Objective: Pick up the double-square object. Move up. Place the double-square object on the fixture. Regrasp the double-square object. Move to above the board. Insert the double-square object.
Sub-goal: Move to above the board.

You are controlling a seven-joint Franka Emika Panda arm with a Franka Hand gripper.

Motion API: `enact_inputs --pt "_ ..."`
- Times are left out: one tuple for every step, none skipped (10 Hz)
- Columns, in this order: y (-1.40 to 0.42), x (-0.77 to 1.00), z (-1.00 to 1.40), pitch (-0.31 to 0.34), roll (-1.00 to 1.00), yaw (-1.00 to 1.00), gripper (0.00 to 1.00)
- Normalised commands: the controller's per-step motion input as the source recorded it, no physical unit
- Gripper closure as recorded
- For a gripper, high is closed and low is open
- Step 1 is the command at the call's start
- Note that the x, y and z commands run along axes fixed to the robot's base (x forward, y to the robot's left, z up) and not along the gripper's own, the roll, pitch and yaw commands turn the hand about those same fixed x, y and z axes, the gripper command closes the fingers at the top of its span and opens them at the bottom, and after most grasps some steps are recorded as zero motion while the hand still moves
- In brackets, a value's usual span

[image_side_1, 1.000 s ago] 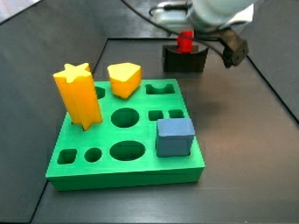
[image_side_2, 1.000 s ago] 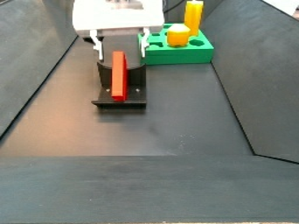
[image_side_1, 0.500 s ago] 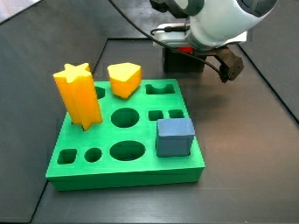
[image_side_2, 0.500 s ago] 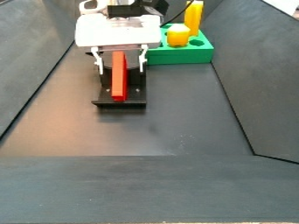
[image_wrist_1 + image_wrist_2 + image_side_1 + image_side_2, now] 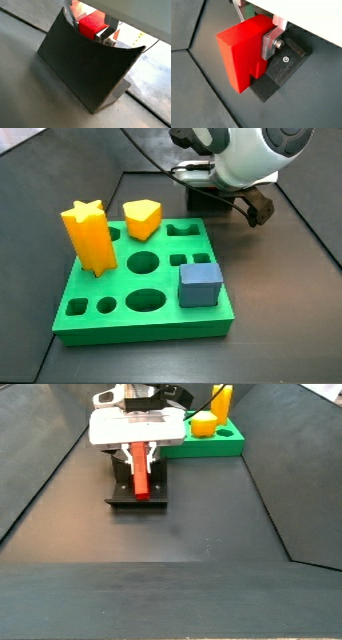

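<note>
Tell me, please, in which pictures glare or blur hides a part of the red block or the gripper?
In a wrist view, bright glare washes out the area behind the double-square object and the gripper; in another wrist view the block is sharp and evenly lit; in a side view the fixture is shaded by the arm.

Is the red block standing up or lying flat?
Standing up. The double-square object stands tall on the fixture, with the gripper at its top, one finger against its side.

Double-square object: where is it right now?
The double-square object stands on the fixture, between the gripper fingers, near the board.
</note>
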Motion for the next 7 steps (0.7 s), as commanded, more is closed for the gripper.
enact_inputs --pt "-0.16 -0.15 1.0 0.513 -0.14 0.21 1.0" --pt "-0.15 -0.14 1.0 0.429 -0.13 0.27 1.0" --pt "-0.14 -0.13 1.0 0.327 -0.11 0.34 1.0" --pt "-0.14 -0.13 1.0 0.214 -0.08 0.38 1.0" --pt "-0.13 -0.12 1.0 0.085 -0.04 0.37 1.0" --pt "-0.13 -0.11 1.0 0.01 -0.03 0.34 1.0" --pt "-0.12 -0.11 1.0 -0.053 -0.01 0.3 1.0"
